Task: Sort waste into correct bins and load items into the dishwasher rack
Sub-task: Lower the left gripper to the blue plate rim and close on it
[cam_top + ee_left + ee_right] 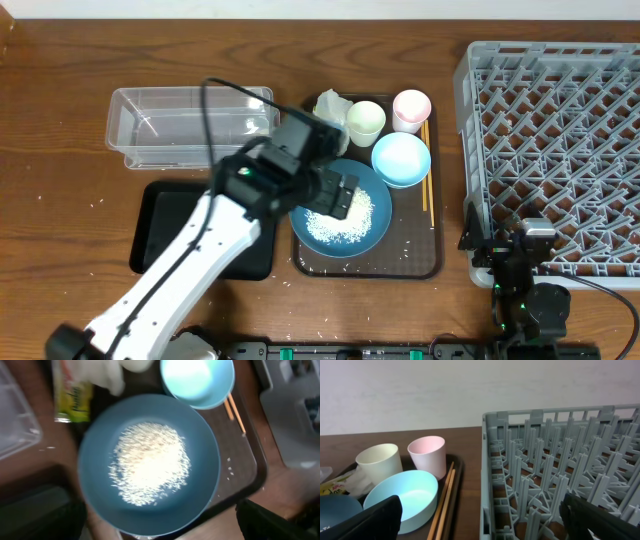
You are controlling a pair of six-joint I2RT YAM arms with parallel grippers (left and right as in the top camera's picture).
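The deep-blue plate (372, 228) lies on the brown serving tray (425, 262) with a heap of white rice (338, 222) on it. My left gripper (338, 192) hovers open well above the plate's left part; in the left wrist view its fingers (160, 527) straddle the plate (100, 490) and the rice (150, 462). The light-blue bowl (402, 158), white cup (366, 120), pink cup (411, 108) and tissue (330, 104) stand at the tray's back. The yellow-green wrapper (74, 396) lies beside the tissue (102, 372). My right gripper (500, 235) is open and empty at the front-left edge of the grey rack (555, 150).
The clear tub (190, 125) stands at the back left and the black tray (165, 225) in front of it, partly under my left arm. Wooden chopsticks (427, 180) lie along the serving tray's right side. A few rice grains lie scattered on the table.
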